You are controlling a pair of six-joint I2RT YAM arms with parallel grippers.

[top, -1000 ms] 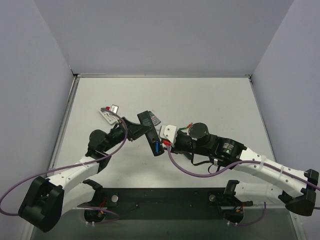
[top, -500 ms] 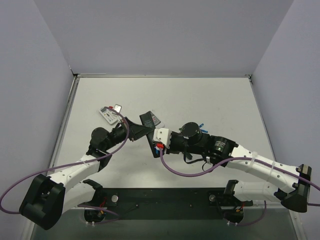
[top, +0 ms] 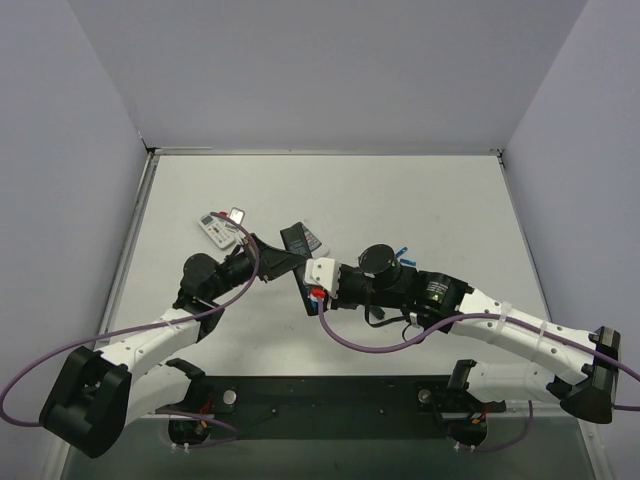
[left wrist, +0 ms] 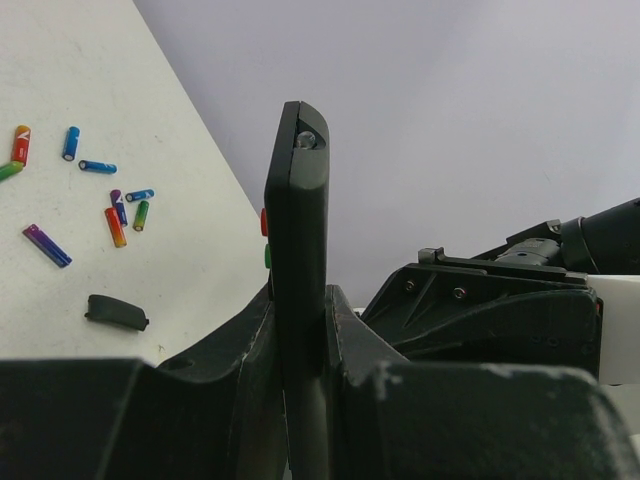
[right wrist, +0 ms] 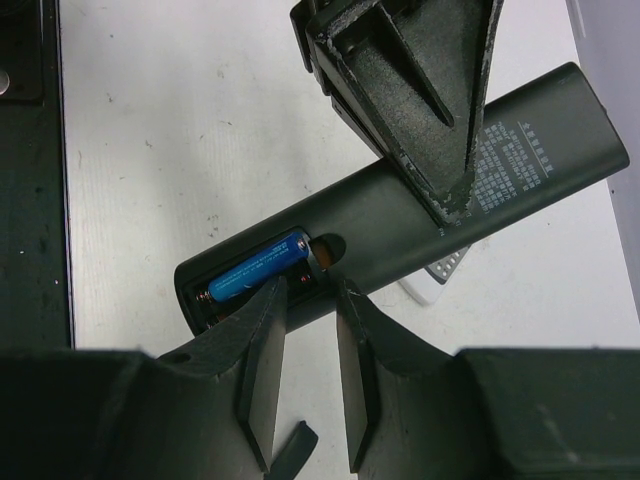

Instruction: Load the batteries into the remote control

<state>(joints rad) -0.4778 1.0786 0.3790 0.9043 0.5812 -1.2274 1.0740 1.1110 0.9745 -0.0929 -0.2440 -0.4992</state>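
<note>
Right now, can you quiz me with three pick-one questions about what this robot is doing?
1. Where is the small curved black battery cover? A) on the white table B) clipped back in place C) standing on a white remote
2. What colour is the thin cylinder battery in the open compartment of the long slim black remote? A) green B) blue C) red
3. The left fingers are A) wide open B) shut on a white remote C) shut on the black remote
Answers: 1 A, it lies near loose batteries; 2 B, blue shows inside; 3 C, both fingers squeeze its sides.
</note>
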